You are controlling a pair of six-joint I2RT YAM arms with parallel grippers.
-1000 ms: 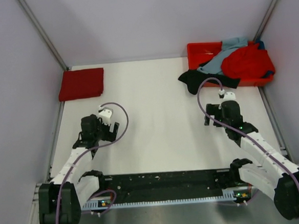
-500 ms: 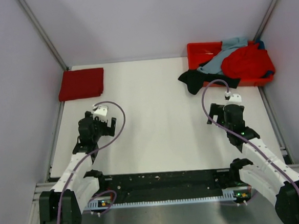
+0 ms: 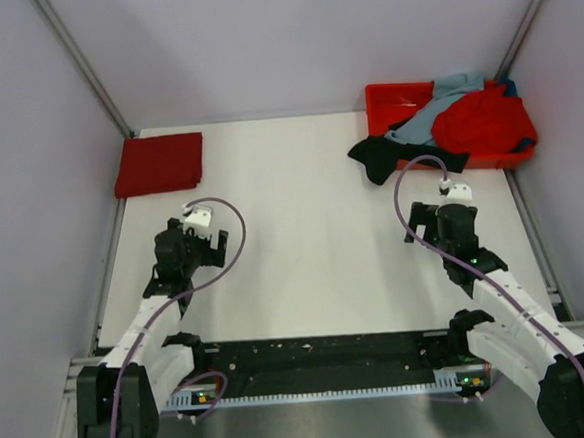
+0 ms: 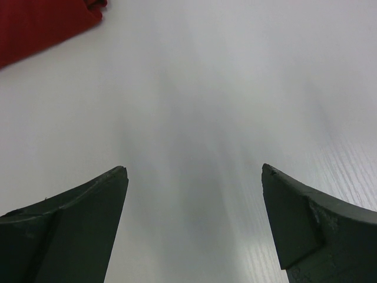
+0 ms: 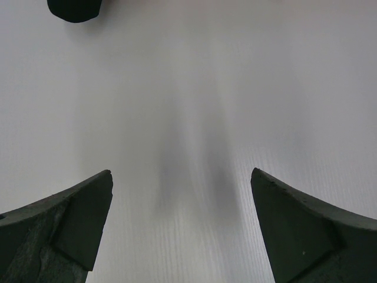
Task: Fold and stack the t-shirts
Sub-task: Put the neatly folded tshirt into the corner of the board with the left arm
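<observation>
The dark crimson t-shirt (image 3: pixel 159 164) lies folded flat in the far left corner of the table (image 3: pixel 303 228). Nearer the arm bases, the left gripper (image 4: pixel 194 171) hangs over bare table with its jaws spread wide and nothing between them. The black t-shirt (image 3: pixel 383 155) spills out of the orange-red tray (image 3: pixel 376 95) onto the table. Just on the near side of it is the right gripper (image 5: pixel 181 171), likewise wide apart and empty. The pale grey-blue t-shirt (image 3: pixel 435 109) and the bright red t-shirt (image 3: pixel 481 121) sit crumpled together in the tray at the far right.
</observation>
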